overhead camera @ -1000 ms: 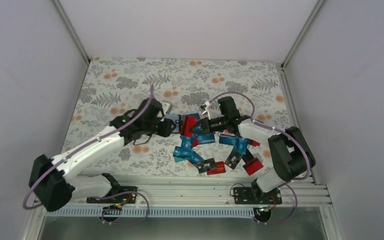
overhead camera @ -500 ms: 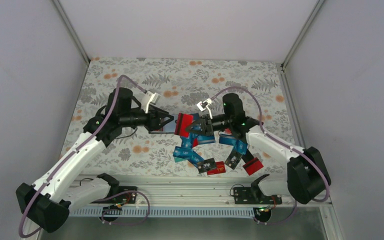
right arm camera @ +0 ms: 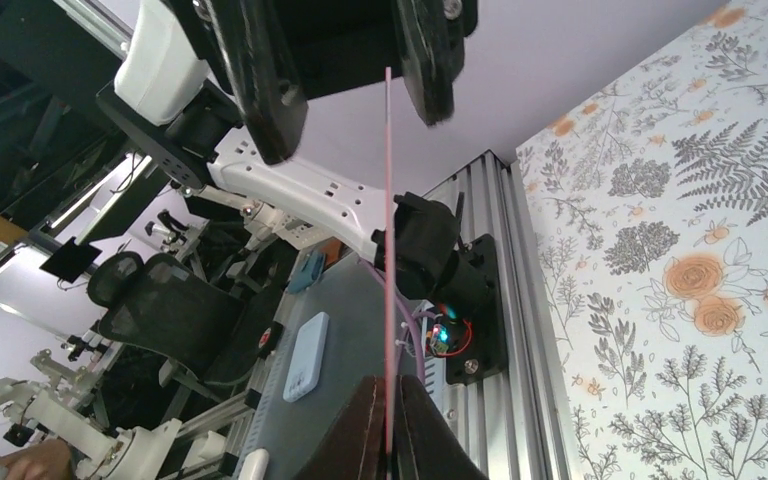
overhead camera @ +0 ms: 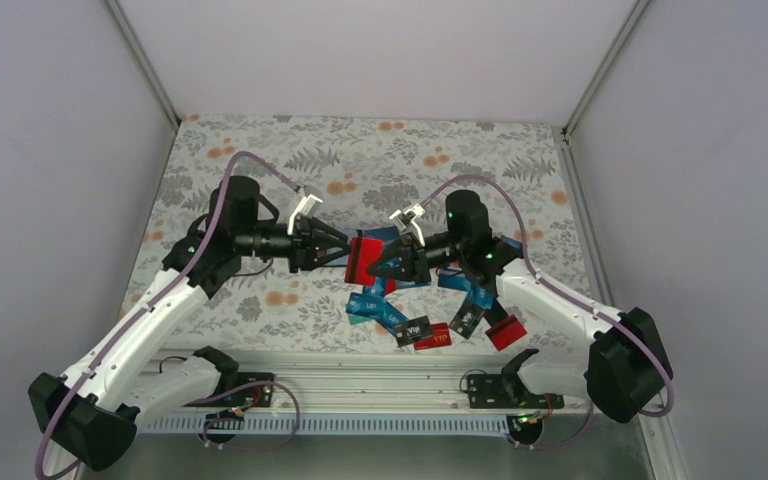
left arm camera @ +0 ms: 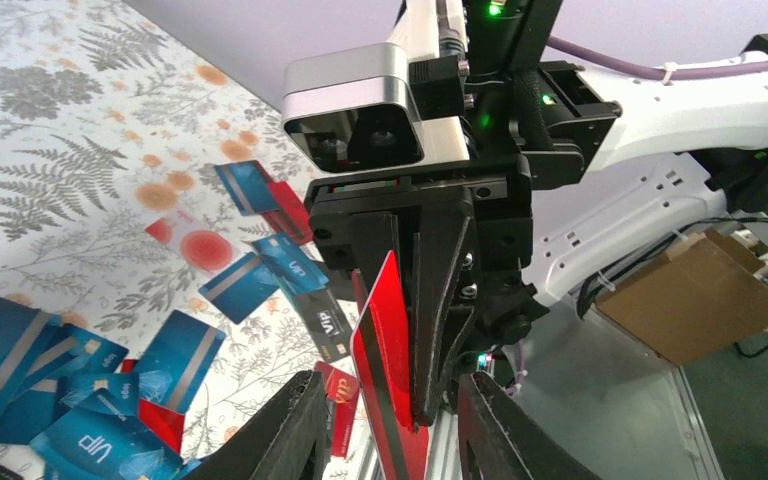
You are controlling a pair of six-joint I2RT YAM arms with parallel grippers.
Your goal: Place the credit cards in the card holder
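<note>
My right gripper (overhead camera: 392, 264) is shut on a red credit card (overhead camera: 365, 258) and holds it off the table, pointing left. In the right wrist view this card (right arm camera: 388, 240) shows edge-on between my right gripper's (right arm camera: 390, 440) pressed fingers. My left gripper (overhead camera: 328, 246) faces it, open. In the left wrist view the red card (left arm camera: 388, 350) stands between my left gripper's (left arm camera: 390, 440) spread fingers (left arm camera: 285, 430), with a gap on each side. Several loose credit cards (overhead camera: 400, 300), blue, red and black, lie on the floral table. The card holder is partly hidden from view.
A black VIP card (overhead camera: 415, 328) and red cards (overhead camera: 505, 332) lie near the front aluminium rail (overhead camera: 380, 385). White enclosure walls stand on three sides. Blue cards (left arm camera: 20, 360) lie below the left gripper. A cardboard box (left arm camera: 695, 290) sits beyond the table edge.
My left arm lifted off the table and turned its gripper toward the right one. The right gripper raised the red card, which now stands between the left jaws.
</note>
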